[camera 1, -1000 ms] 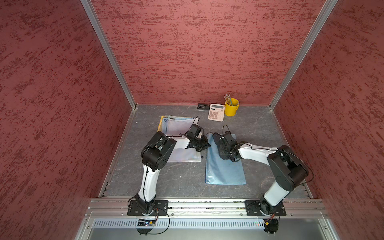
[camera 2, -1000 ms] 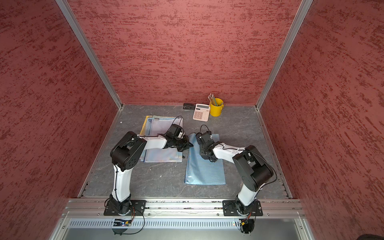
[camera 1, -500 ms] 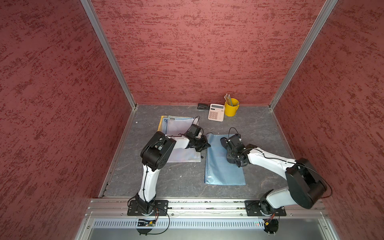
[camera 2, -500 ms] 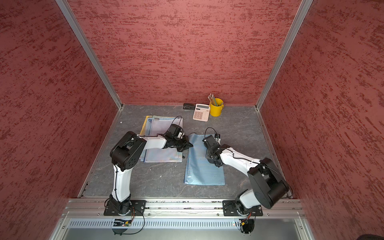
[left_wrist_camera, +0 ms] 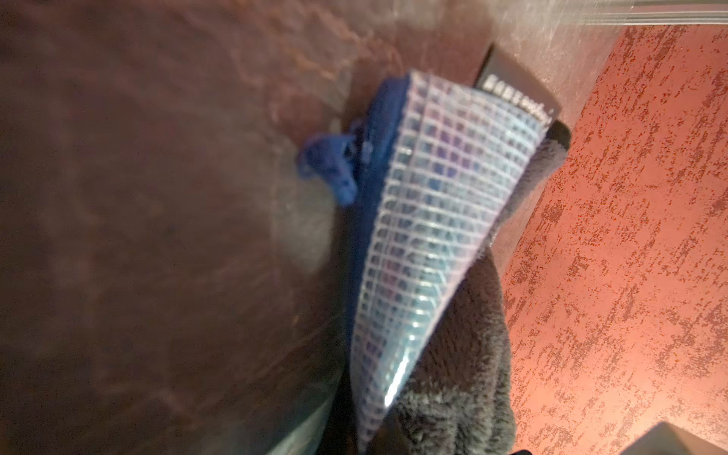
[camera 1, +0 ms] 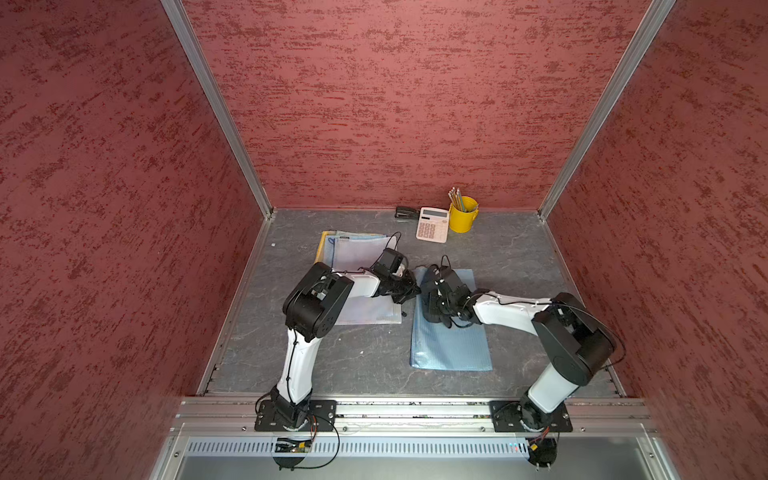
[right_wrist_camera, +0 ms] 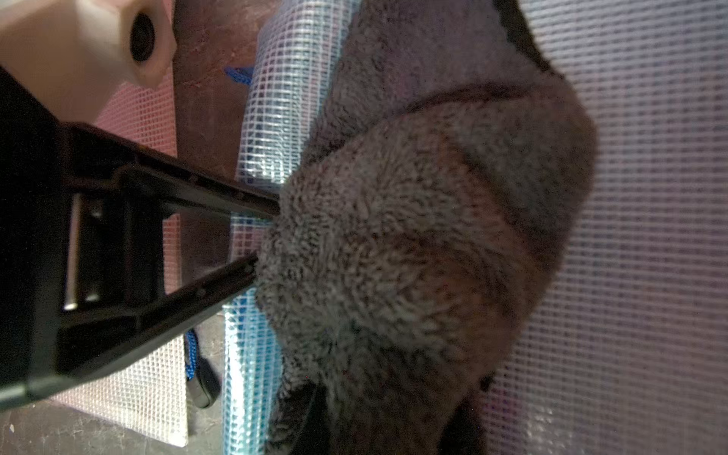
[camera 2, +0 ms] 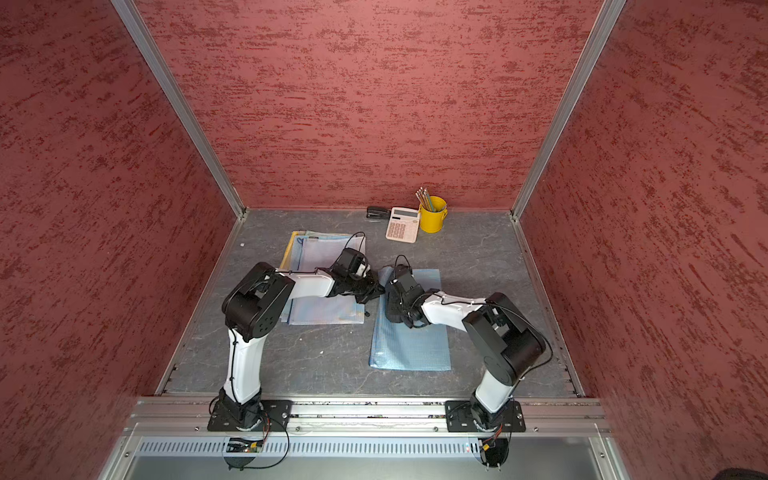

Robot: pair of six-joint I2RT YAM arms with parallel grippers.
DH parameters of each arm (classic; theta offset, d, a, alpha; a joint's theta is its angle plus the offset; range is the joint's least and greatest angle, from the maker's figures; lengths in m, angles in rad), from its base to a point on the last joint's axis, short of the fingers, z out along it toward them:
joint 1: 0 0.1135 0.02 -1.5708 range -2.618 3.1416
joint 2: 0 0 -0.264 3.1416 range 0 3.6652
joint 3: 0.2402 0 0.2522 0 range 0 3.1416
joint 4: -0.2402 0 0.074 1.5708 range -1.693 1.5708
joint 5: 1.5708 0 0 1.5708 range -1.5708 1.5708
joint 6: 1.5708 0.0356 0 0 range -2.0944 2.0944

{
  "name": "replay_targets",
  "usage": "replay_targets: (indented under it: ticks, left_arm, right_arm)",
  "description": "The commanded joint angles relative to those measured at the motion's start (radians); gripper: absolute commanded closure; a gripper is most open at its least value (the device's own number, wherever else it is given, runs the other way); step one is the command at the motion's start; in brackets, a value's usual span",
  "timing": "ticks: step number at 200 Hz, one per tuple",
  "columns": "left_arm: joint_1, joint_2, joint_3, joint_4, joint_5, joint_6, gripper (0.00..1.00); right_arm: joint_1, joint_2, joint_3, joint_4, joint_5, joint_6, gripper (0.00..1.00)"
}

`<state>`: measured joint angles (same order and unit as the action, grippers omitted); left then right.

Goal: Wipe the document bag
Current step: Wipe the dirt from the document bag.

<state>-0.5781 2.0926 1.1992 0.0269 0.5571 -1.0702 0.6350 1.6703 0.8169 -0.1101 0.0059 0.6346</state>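
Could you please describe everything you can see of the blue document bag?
The blue document bag is a rectangular pouch of translucent, grid-reinforced plastic with a dark blue zip edge and cord pull. It lies mostly flat on the grey table, beside a pile of paler bags. Its far corner nearest the left gripper curls upward, seemingly pinched there. A grey fleecy cloth, clamped in the right gripper, presses on its far half.

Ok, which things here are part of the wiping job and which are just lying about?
In the job: blue document bag; grey cloth in the right hand.
Lying about: stack of other bags; calculator; yellow pencil cup; stapler.
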Motion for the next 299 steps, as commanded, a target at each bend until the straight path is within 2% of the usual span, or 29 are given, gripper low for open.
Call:
replay_targets:
  ticks: [1,24,48,59,70,82,92,106,122,143,165,185,199,209,224,242,258,277,299]
  left_arm:
    - [-0.008,0.035,0.006,-0.010,-0.005,-0.016,1.00]
    - [0.002,0.045,0.011,0.001,-0.012,-0.026,1.00]
    - [0.016,0.061,0.025,0.019,0.008,-0.033,1.00]
    - [0.018,0.063,0.032,0.007,0.014,-0.020,1.00]
    - [0.017,0.063,0.037,-0.001,0.018,-0.009,1.00]
    - [0.014,0.066,0.038,-0.004,0.023,-0.006,1.00]
    - [0.011,0.074,0.040,-0.003,0.031,-0.006,1.00]
    - [0.007,0.082,0.041,-0.002,0.039,-0.012,1.00]
    - [0.008,0.084,0.041,0.014,0.037,-0.021,1.00]
    - [0.006,0.089,0.040,0.027,0.027,-0.030,1.00]
    - [0.003,0.092,0.028,0.066,0.021,-0.064,1.00]
    - [0.004,0.087,0.014,0.097,0.003,-0.095,1.00]
    - [0.005,0.094,-0.003,0.149,0.000,-0.141,1.00]
    - [0.003,0.098,-0.005,0.168,-0.011,-0.160,1.00]
    - [-0.002,0.101,-0.003,0.195,-0.020,-0.174,1.00]
    - [-0.002,0.104,0.004,0.221,-0.006,-0.184,1.00]
    - [0.000,0.101,0.013,0.213,0.006,-0.155,1.00]
    - [-0.004,0.102,0.025,0.179,0.036,-0.100,1.00]
    - [-0.010,0.100,0.026,0.134,0.074,-0.045,1.00]
  right_arm:
    - [-0.002,-0.062,-0.103,-0.133,0.034,0.087,1.00]
    - [0.068,-0.201,-0.222,-0.333,0.061,0.232,1.00]
    - [0.153,-0.438,-0.360,-0.454,-0.023,0.407,1.00]
    - [0.172,-0.536,-0.358,-0.532,-0.020,0.444,1.00]
    - [0.169,-0.580,-0.281,-0.621,0.057,0.416,1.00]
    - [0.140,-0.542,-0.151,-0.655,0.162,0.328,1.00]
    - [0.107,-0.459,-0.049,-0.619,0.201,0.249,1.00]
    - [0.086,-0.317,0.083,-0.501,0.199,0.147,1.00]
    - [0.086,-0.173,0.202,-0.382,0.143,0.106,1.00]
    - [0.087,-0.044,0.205,-0.218,0.064,0.112,1.00]
    - [0.110,0.038,0.094,-0.127,0.006,0.157,1.00]
    - [0.169,0.000,-0.087,-0.052,0.007,0.258,1.00]
    - [0.305,-0.065,-0.135,-0.123,0.130,0.309,1.00]
    - [0.413,-0.087,-0.142,-0.165,0.172,0.336,1.00]
    - [0.554,-0.076,-0.159,-0.236,0.151,0.438,1.00]
    - [0.693,-0.102,-0.206,-0.302,0.080,0.626,1.00]
    - [0.800,-0.185,-0.173,-0.426,0.118,0.735,1.00]
    - [0.781,-0.276,-0.069,-0.593,0.243,0.700,1.00]
    - [0.591,-0.359,0.037,-0.654,0.383,0.509,1.00]
